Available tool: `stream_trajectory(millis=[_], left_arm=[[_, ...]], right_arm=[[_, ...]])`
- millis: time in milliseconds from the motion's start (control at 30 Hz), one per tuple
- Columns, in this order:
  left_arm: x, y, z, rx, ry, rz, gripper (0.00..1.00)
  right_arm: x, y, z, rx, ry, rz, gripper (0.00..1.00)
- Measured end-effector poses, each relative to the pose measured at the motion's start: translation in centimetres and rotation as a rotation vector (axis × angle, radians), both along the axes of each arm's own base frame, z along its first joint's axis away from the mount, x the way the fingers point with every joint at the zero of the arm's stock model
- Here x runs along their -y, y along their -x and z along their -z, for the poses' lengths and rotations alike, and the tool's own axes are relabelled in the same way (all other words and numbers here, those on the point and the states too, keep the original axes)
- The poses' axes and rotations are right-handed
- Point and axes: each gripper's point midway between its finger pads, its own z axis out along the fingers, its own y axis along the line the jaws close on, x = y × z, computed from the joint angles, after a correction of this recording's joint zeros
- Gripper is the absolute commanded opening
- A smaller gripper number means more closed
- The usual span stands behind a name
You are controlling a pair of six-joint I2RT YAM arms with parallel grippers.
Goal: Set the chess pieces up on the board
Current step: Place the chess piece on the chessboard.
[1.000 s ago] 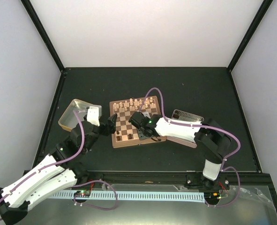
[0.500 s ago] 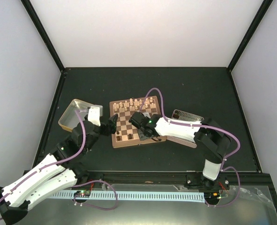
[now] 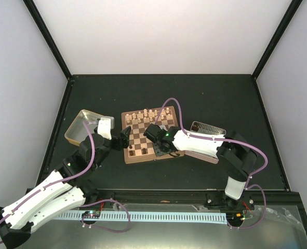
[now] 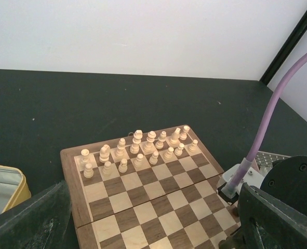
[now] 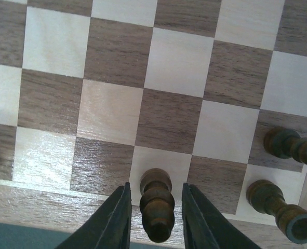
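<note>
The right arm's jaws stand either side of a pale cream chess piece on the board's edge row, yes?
No. The piece between the right arm's jaws is dark brown, not pale cream. The right wrist view shows it, on the board's edge row.

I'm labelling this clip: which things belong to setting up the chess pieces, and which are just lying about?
For the job: square wooden chessboard with tan and brown squares; pale cream wooden chessmen; dark brown wooden chessmen.
Lying about: yellow-rimmed metal tin; grey perforated tray.
</note>
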Motion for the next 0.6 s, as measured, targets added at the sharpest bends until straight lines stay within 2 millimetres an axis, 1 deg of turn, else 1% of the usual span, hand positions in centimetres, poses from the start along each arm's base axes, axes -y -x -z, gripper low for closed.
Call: stream_trajectory(millis=[67, 200, 300, 400, 500, 600], left_arm=[[0.0, 0.0, 0.0, 0.0, 0.0, 0.001, 0.89], [0.0, 0.0, 0.1, -0.002, -0.001, 0.002, 0.89], [0.0, -0.1, 0.1, -0.004, 0.001, -0.002, 0.89], [-0.4, -0.1, 0.2, -0.01, 0.005, -0.021, 0.89], [-1.1, -0.1, 0.4, -0.019, 0.008, -0.06, 0.89], [-2.3, -0.2, 0.5, -0.027, 0.017, -0.117, 0.89]], right_arm=[[0.1, 0.1, 0.0, -0.003, 0.005, -0.002, 0.34], [0.3, 0.2, 0.0, -0.01, 0.015, -0.002, 0.38], [0.4, 0.3, -0.7, -0.005, 0.007, -0.003, 0.39], [-0.1, 0.0, -2.6, 0.019, -0.03, -0.006, 0.4], [-1.4, -0.4, -5.1, 0.053, -0.092, -0.018, 0.47], [-3.1, -0.5, -7.4, 0.084, -0.145, -0.06, 0.51]])
